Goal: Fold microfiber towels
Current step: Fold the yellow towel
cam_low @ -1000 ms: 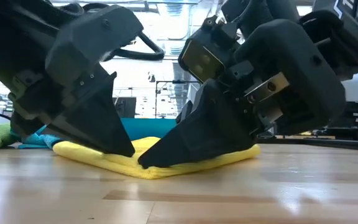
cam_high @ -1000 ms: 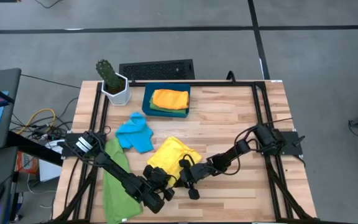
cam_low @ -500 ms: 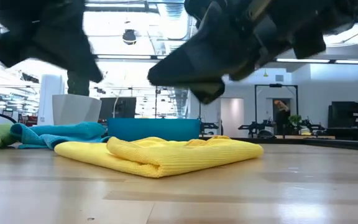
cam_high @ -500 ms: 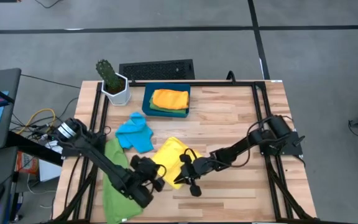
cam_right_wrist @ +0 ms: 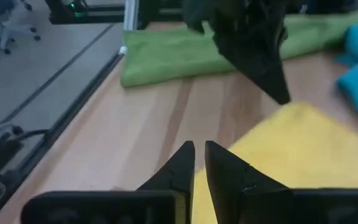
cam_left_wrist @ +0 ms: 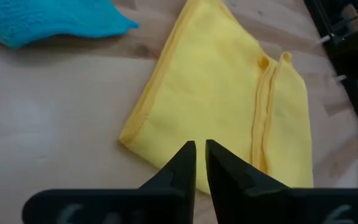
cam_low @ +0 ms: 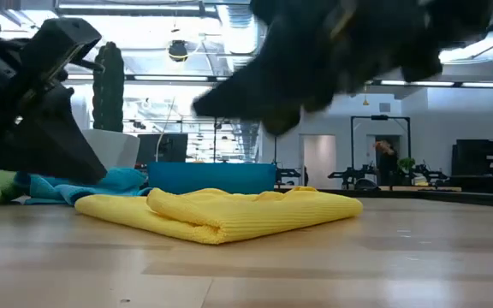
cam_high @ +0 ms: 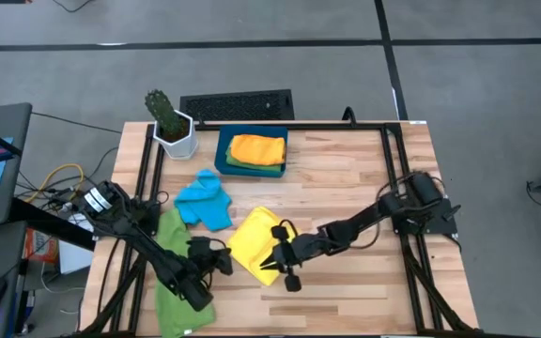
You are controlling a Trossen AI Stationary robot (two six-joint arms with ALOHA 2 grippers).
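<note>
A yellow microfiber towel (cam_high: 252,239) lies folded on the table near its front edge, the fold toward the low camera (cam_low: 212,227). My left gripper (cam_high: 222,259) hangs just left of it, between it and a green towel (cam_high: 172,268). Its fingers (cam_left_wrist: 201,155) are shut, empty, and pointing at the yellow towel's near corner. My right gripper (cam_high: 275,255) hovers above the towel's right part, slightly open (cam_right_wrist: 199,155) and empty. A sky-blue towel (cam_high: 205,202) lies crumpled behind the yellow one. An orange towel (cam_high: 256,148) rests folded on a green one in the teal tray (cam_high: 222,155).
A potted cactus (cam_high: 172,127) stands at the table's far left corner. A dark flat grille-like thing (cam_high: 238,105) lies behind the tray. Black frame rails (cam_high: 397,188) run along the table's left and right sides. Bare wood (cam_high: 346,188) shows right of the towels.
Both grippers have come off the yellow towel's near edge, where their tips rested a second ago. My right gripper has risen above it. My left gripper has drawn back toward the table's left edge and rolled about its own axis. The towel stays folded in place.
</note>
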